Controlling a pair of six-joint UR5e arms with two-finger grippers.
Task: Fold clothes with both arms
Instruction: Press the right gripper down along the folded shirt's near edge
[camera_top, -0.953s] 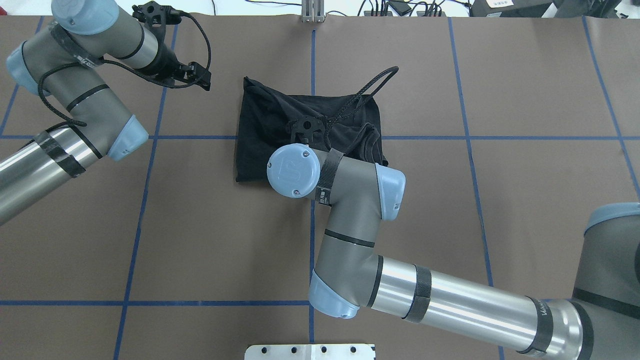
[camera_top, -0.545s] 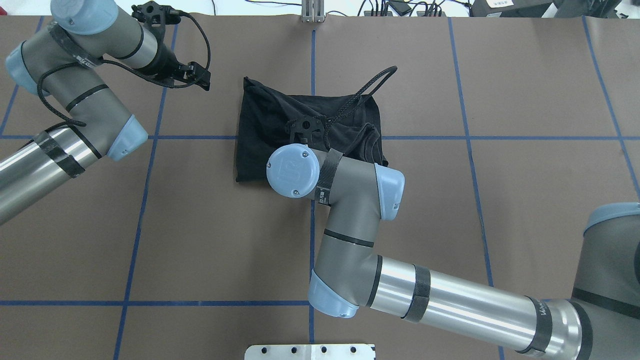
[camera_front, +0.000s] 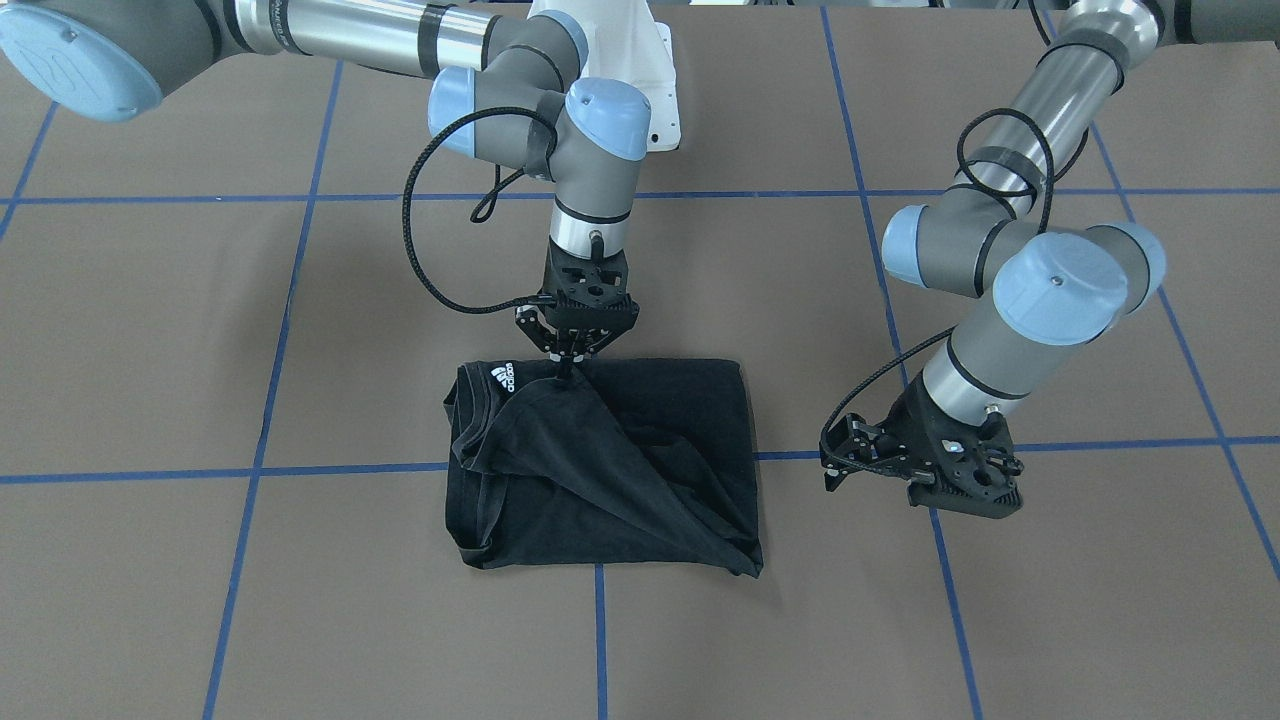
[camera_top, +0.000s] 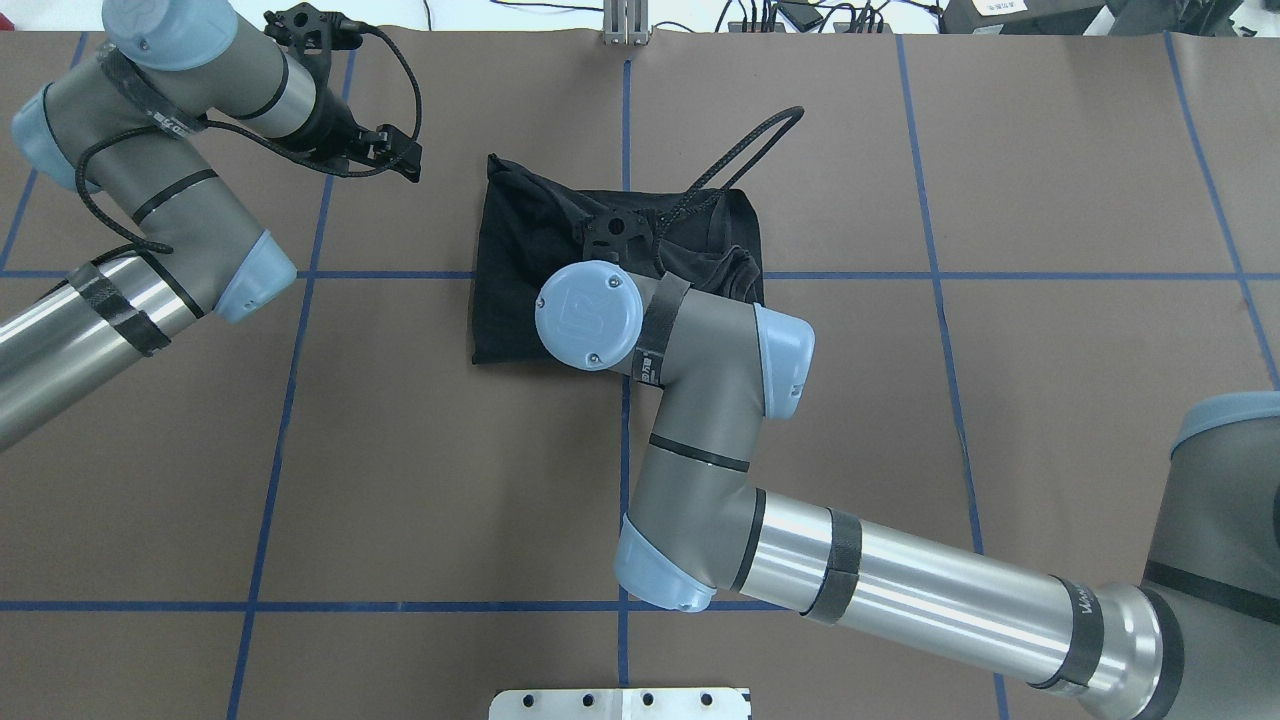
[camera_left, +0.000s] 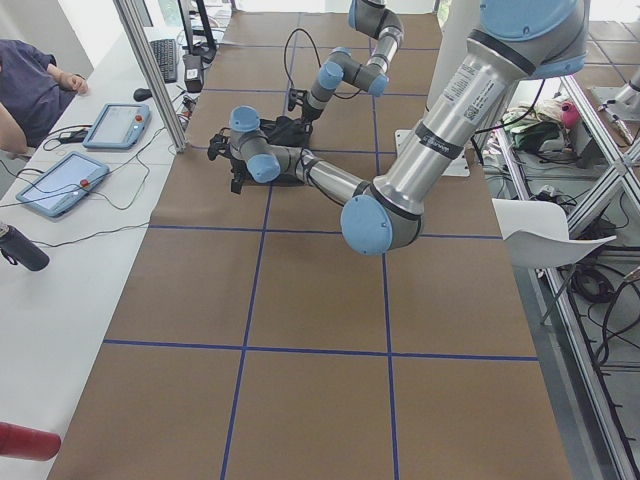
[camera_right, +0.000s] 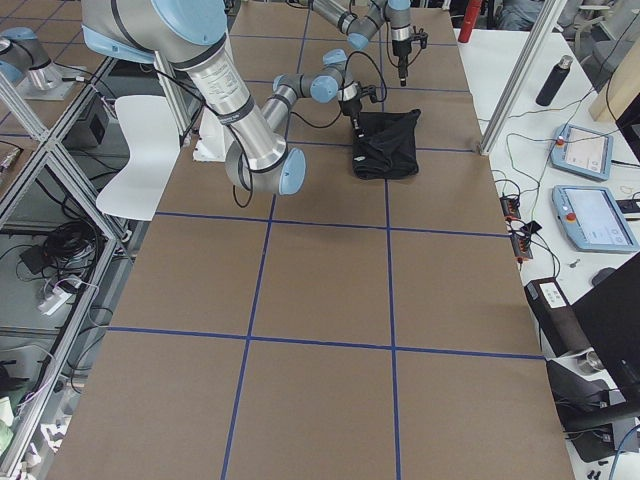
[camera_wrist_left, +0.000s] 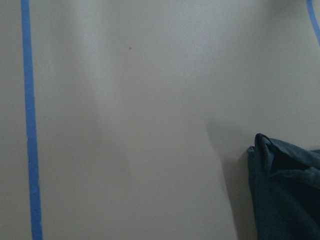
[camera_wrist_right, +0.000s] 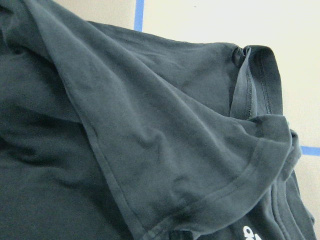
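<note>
The right arm (camera_top: 700, 400) has edged away from the robot over the last second, and the shirt (camera_front: 660, 400) has changed shape with it. In the overhead view, the loose lobe on the shirt's right side hung well past the blue tape line (camera_top: 850, 275) toward the robot. It now reaches only a little beyond that line, while the rest of the outline has stayed put.

The right fingers (camera_front: 566, 358) are clamped on a hemmed edge of the cloth and hold it just off the bench (camera_top: 1050, 400). A taut ridge runs from the pinch down to a corner on the operators' side. The white logo (camera_front: 503, 378) sits just beside the pinch.

The shirt lies near the middle of the bench as a rough rectangle, already doubled over. The left arm (camera_top: 170, 200) has not moved in that second. The left fingers (camera_top: 405, 158) hover over bare bench beside the shirt and touch nothing; I cannot tell whether they are open or closed.

My reading is that 1 arm is slowly drawing a flap across to finish a fold. The flap is not yet laid flat, so the fold is not done.
</note>
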